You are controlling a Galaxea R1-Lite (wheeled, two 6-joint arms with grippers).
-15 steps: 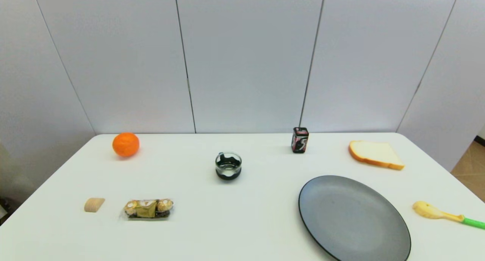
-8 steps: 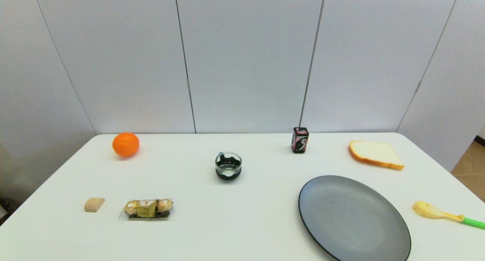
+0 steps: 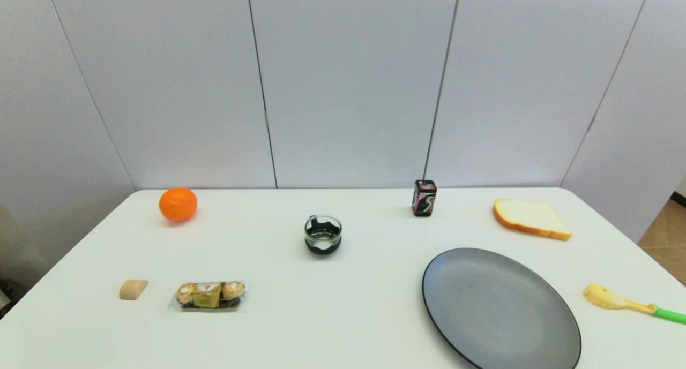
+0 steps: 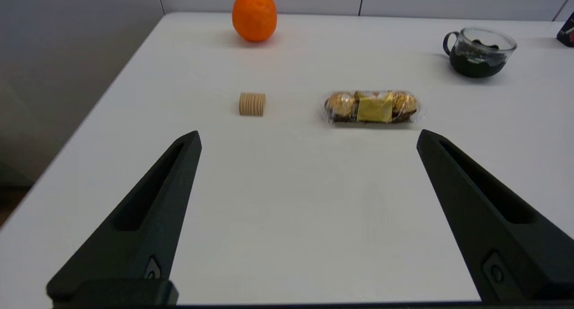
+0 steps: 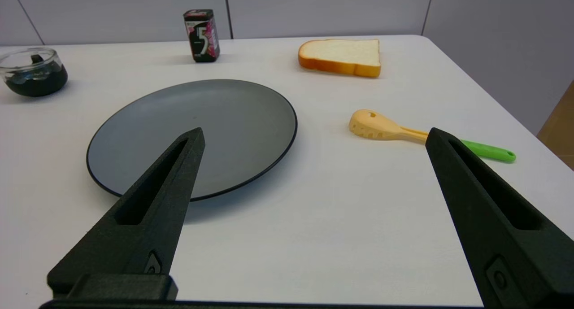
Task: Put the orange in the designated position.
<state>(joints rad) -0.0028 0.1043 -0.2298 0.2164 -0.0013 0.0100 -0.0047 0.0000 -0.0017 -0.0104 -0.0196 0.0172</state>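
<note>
The orange point(image 3: 178, 204) rests at the far left of the white table point(image 3: 348, 315), near the back wall; the left wrist view shows the orange point(image 4: 254, 16) well beyond my fingers. My left gripper point(image 4: 308, 137) hovers open over the table's near left part, holding nothing. My right gripper point(image 5: 314, 136) stands open over the near right part, beside the grey plate. Neither arm shows in the head view. Bare white tabletop carries no marker for the designated position.
A glass cup point(image 3: 323, 234) with dark contents stands mid-table. A wrapped chocolate pack point(image 3: 209, 294) and a small wooden piece point(image 3: 133, 290) lie front left. A dark grey plate point(image 3: 500, 309), bread slice point(image 3: 530, 218), gum box point(image 3: 424, 198) and yellow-green spoon point(image 3: 621, 301) occupy the right.
</note>
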